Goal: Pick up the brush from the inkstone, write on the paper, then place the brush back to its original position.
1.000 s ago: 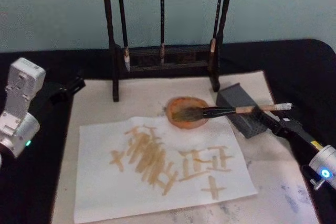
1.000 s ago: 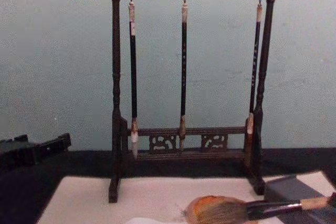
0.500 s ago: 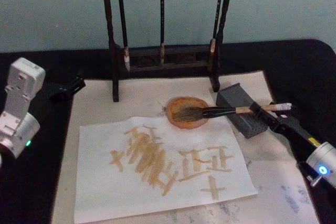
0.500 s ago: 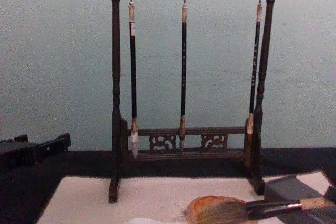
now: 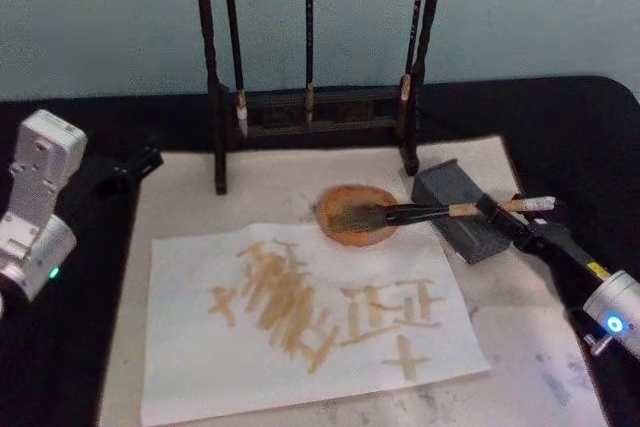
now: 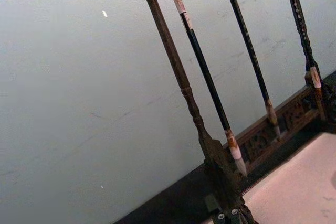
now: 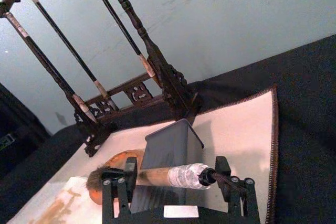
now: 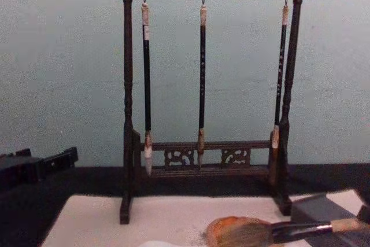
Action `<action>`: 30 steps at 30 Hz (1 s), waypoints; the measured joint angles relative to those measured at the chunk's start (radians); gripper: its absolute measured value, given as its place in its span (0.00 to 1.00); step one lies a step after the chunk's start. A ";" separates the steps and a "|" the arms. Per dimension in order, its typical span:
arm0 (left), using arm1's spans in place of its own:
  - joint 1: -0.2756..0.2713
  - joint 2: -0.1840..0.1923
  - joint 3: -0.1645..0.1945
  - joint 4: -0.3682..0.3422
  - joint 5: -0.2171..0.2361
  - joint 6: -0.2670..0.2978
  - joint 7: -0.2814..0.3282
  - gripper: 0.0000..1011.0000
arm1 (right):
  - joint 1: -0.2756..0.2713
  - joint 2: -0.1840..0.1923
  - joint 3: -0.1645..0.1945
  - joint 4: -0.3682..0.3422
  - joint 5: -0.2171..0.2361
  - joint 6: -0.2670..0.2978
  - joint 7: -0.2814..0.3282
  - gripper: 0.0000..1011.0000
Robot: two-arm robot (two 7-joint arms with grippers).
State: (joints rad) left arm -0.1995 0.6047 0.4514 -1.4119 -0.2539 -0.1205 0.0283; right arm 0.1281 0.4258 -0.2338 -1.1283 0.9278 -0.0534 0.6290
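Brush in the head view lies with bristles in the inkstone, handle running right of it over a grey block to the right gripper; the left gripper is parked far left of the inkstone, grip not discernible. Right wrist view: the fingers stand wide, either side of the taped handle. Chest view: bristles rest on the inkstone.

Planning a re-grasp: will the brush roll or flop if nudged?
The brush handle looks round, so it would probably roll on the grey block. Its bristles, lying in the inkstone, likely flex and drag. The open right gripper flanks the handle's end; left gripper sits far left.
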 joint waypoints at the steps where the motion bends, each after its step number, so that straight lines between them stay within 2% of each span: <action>1: 0.000 0.000 0.000 0.000 0.000 0.000 0.000 0.99 | 0.000 0.000 0.000 0.000 0.000 0.000 0.000 0.93; 6: 0.000 0.000 0.000 0.000 0.000 0.000 0.000 0.99 | 0.000 0.000 0.001 -0.001 0.000 0.000 0.000 0.85; 7: 0.000 0.000 0.000 0.000 0.000 0.000 0.000 0.99 | -0.001 0.001 0.001 -0.001 0.000 0.000 0.000 0.79; 12: 0.000 0.000 0.000 0.000 0.000 0.000 0.000 0.99 | -0.001 0.001 0.001 -0.001 0.000 0.000 -0.001 0.66; 16: 0.000 0.000 0.000 0.000 0.000 0.000 0.000 0.99 | -0.001 0.001 0.001 -0.002 0.000 0.000 -0.001 0.53; 30: 0.000 0.000 0.000 0.000 0.000 0.000 0.000 0.99 | -0.001 0.001 0.001 -0.003 0.000 0.000 0.000 0.46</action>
State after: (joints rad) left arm -0.1995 0.6047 0.4514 -1.4120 -0.2539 -0.1205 0.0283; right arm 0.1266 0.4263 -0.2325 -1.1308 0.9281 -0.0530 0.6288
